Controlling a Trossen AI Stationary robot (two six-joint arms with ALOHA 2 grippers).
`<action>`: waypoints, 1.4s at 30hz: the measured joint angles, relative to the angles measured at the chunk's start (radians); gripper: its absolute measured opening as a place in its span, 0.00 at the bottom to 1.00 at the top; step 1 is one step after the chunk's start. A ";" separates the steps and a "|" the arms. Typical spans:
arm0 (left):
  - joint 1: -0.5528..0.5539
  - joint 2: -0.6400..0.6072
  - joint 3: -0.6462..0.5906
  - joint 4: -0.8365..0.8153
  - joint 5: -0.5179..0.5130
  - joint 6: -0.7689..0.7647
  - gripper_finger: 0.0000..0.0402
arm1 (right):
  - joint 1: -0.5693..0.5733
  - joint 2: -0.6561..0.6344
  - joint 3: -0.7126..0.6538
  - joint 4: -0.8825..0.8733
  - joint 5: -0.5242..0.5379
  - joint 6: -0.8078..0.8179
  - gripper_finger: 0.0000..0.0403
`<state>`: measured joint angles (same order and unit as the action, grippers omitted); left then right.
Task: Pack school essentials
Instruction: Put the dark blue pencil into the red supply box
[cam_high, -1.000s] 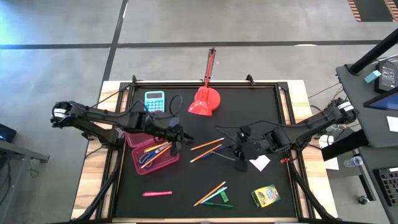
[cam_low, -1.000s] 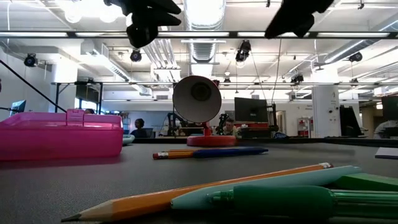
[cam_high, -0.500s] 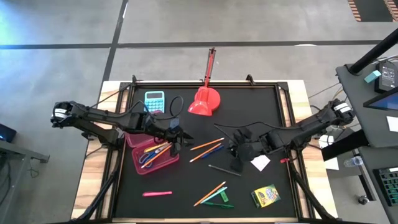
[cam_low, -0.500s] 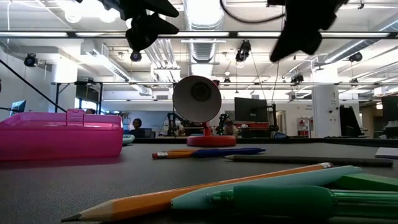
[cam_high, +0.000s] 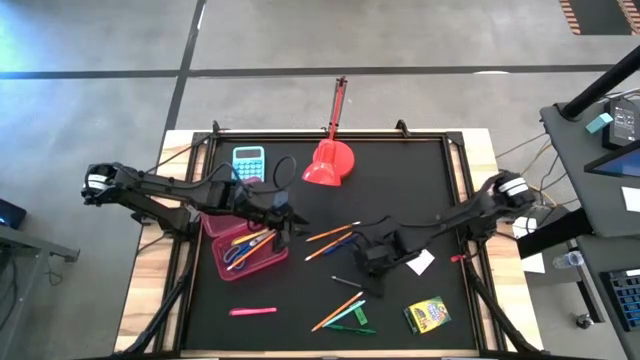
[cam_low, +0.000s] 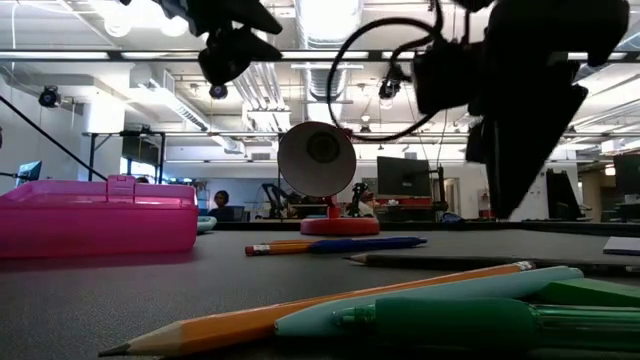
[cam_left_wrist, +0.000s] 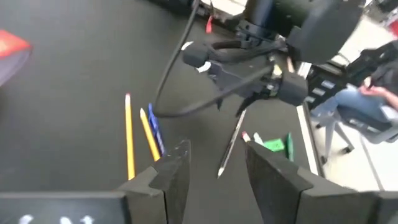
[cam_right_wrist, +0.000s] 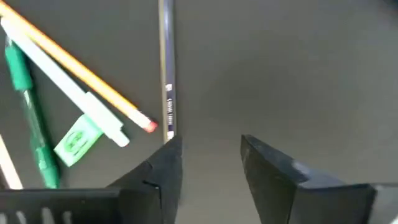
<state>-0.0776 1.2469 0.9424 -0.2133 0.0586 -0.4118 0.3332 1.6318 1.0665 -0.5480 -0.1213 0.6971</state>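
Just ahead of the right gripper (cam_right_wrist: 208, 158), whose two fingers stand parted with nothing between them, a dark pencil (cam_right_wrist: 166, 68) lies on the black table (cam_high: 400, 170), its near end beside one fingertip. Beside that pencil, off to one side of the gripper, rest an orange pencil (cam_right_wrist: 74, 62) with a pink eraser, a white pen (cam_right_wrist: 62, 81) and a green pen (cam_right_wrist: 28, 106), fanned together. Behind the gripper toward its own arm sits a small white square (cam_high: 419, 263), and the crayon box (cam_high: 427, 314) lies nearer the table's front edge. Farther across, the left gripper (cam_high: 283, 222) hovers at the rim of the pink case (cam_high: 243, 262), fingers apart and empty; orange pencils and a blue pen (cam_high: 330, 240) lie between the two grippers, and scissors (cam_high: 238, 254) rest inside the case.
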 joint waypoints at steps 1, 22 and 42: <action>0.000 0.000 0.000 -0.017 0.000 0.000 0.34 | 0.000 0.023 0.015 0.001 -0.018 -0.004 0.38; 0.000 -0.123 0.000 -0.165 0.026 0.052 0.34 | 0.006 0.295 0.263 -0.028 0.003 -0.034 0.32; 0.000 -0.317 0.000 -0.171 0.025 0.059 0.34 | 0.065 0.428 0.314 -0.120 0.097 -0.089 0.04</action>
<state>-0.0778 0.9301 0.9421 -0.3847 0.0837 -0.3531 0.3986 2.0602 1.3808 -0.6682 -0.0248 0.6082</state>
